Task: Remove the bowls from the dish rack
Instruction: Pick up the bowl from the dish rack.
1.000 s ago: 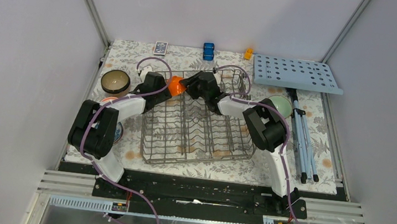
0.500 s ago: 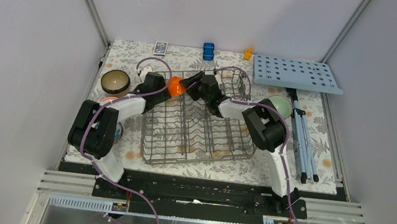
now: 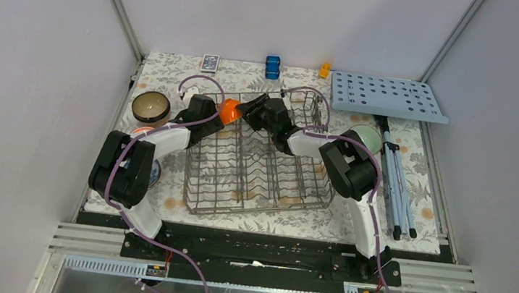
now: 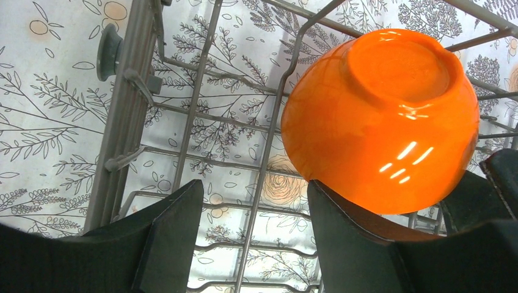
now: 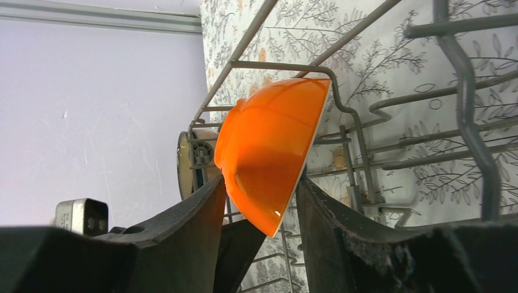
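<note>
lifting the orange bowl (image 5: 269,140) straight off the dish rack (image 3: 261,184) tines suits the right gripper (image 5: 259,190), open around its wall; left gripper (image 4: 253,201) gapes wide, empty.

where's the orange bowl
In the top view the orange bowl is at the far left corner of the dish rack, its rim between the right gripper's open fingers, with the left gripper open beside it.

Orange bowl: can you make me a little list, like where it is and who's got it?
Thing: orange bowl, tipped on its side
Place: far left corner of the dish rack
Right gripper: part open around its rim
Left gripper: open, beside it
Outside the rack: brown bowl, pale green bowl
</note>
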`<state>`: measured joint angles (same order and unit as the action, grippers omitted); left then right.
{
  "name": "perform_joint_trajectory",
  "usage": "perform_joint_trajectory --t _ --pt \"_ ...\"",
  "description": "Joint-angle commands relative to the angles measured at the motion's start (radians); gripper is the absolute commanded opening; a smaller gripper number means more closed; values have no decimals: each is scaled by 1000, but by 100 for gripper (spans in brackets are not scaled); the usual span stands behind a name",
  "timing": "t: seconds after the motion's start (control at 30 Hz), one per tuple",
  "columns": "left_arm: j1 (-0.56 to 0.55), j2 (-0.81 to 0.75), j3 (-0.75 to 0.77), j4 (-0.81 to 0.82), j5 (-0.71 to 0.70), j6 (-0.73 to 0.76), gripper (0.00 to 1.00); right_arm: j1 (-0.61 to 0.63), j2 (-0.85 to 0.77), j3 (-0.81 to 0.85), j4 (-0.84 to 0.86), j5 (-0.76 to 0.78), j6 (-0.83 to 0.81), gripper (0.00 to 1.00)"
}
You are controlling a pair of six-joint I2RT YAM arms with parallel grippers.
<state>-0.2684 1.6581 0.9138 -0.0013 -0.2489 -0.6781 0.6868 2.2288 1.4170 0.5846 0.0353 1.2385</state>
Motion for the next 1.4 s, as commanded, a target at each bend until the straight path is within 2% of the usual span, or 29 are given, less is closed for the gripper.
perform_joint_trajectory --t 0.0,0.37,1.07,1.37 --pt "2 -21 20 35 -15 4 67 2 -58 28 79 -33 -4 52" --pt "4 -14 23 40 -9 7 67 -5 1 82 90 -100 24 45" --pt "3 -4 27 38 -13 21 67 -13 115 232 6 -150 64 46" --pt "3 -19 19 28 -30 28 67 -13 149 269 21 -159 101 32"
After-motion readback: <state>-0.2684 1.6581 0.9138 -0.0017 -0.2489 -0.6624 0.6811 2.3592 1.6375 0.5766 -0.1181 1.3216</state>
